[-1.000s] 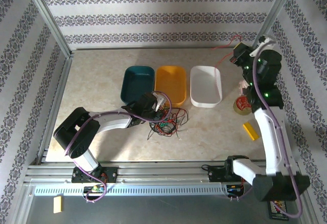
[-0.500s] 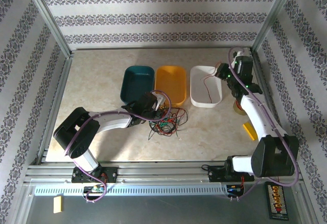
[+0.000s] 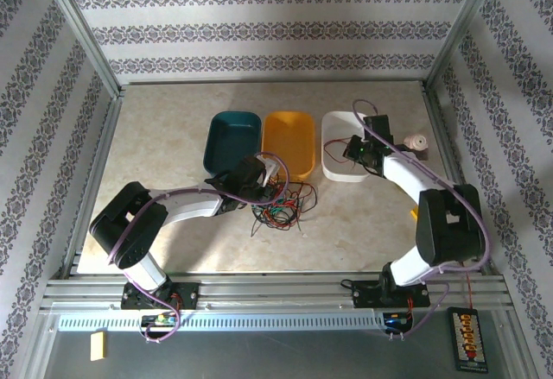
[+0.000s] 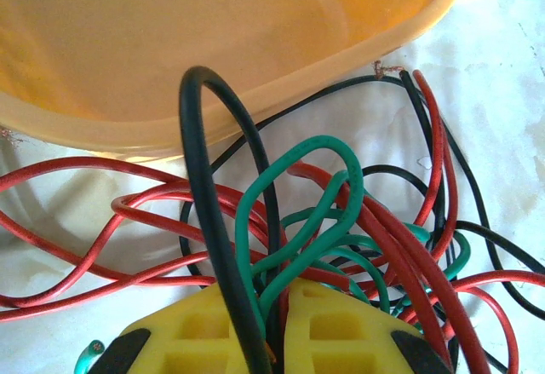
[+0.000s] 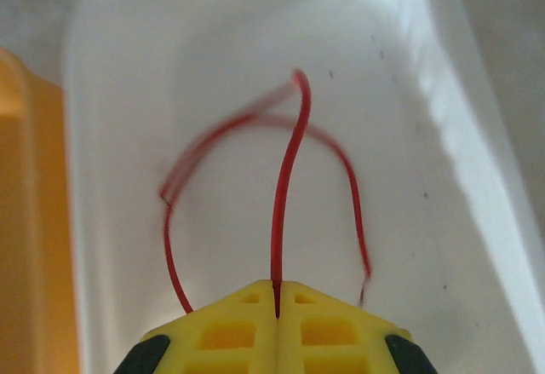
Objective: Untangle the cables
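A tangle of thin red, green and black cables (image 3: 281, 206) lies on the table in front of the orange bin (image 3: 289, 142). My left gripper (image 3: 270, 178) is shut on a bunch of these cables (image 4: 281, 246); black, green and red strands pass between its yellow fingers (image 4: 341, 331). My right gripper (image 3: 350, 148) hangs over the white bin (image 3: 332, 166), shut on a single red cable (image 5: 285, 187) that loops down inside the white bin (image 5: 128, 67). The red cable's loop is blurred with motion.
A teal bin (image 3: 232, 140) stands left of the orange one. A small reel (image 3: 418, 143) sits near the right wall, and a yellow block (image 3: 415, 214) lies partly behind the right arm. The orange bin's rim (image 4: 255, 93) is just beyond the left fingers.
The right arm has swung from the far right corner leftward and down, carrying the red cable over the white bin. The left arm has not moved.
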You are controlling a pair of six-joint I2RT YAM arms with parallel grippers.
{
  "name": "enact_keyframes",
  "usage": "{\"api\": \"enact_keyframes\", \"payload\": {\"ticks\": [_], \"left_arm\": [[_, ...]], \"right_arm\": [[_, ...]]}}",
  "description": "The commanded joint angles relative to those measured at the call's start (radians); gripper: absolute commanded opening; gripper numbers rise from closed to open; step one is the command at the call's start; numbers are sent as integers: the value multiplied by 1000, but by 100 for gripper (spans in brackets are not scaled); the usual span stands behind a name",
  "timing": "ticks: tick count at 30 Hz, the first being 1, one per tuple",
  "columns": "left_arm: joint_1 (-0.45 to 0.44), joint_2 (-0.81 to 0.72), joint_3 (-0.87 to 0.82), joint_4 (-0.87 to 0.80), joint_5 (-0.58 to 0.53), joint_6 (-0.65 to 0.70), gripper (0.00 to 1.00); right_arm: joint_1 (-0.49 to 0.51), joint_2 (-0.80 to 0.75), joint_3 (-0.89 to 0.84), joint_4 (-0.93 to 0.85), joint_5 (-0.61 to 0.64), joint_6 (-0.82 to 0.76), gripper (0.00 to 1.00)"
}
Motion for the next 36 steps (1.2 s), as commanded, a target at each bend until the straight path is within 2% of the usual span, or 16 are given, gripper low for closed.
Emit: {"api": "enact_keyframes", "payload": {"ticks": [1,3,7,11,12,17,18,22,24,28,30,32,36], "left_arm": [[20,-29,-3,-20,-24,-7,10],[19,-29,-4,-20,-26,-9,10],[18,-33,-5,-19,-31,-12,12],[18,-38,-11,-15,-30,-12,12],[18,-39,-11,-15,-31,-12,12],[18,-51,-15,-12,-24,-10,13],[18,-54,-18,-9,-24,-10,13],[18,-75,-36,19,0,-5,14],[18,-85,-48,36,11,-3,14],[18,-96,-61,59,37,5,12],[18,-93,-59,57,42,7,10],[20,-89,-53,50,42,7,9],[21,-77,-44,37,25,-1,8]], "right_arm": [[27,47,61,-66,92,18,0],[35,67,85,-90,117,20,1],[61,23,104,-98,147,3,33],[94,-83,102,-115,244,-29,55],[105,-115,101,-128,274,-39,57],[174,-237,79,-159,307,-98,55],[189,-258,66,-157,273,-103,54],[271,-295,-4,-82,-73,-127,49],[338,-279,-24,-71,-190,-145,46],[469,-226,-54,-38,-266,-153,36],[502,-193,-59,-14,-300,-143,28],[523,-160,-57,2,-349,-145,23],[530,-123,-28,-42,-362,-172,25]]}}
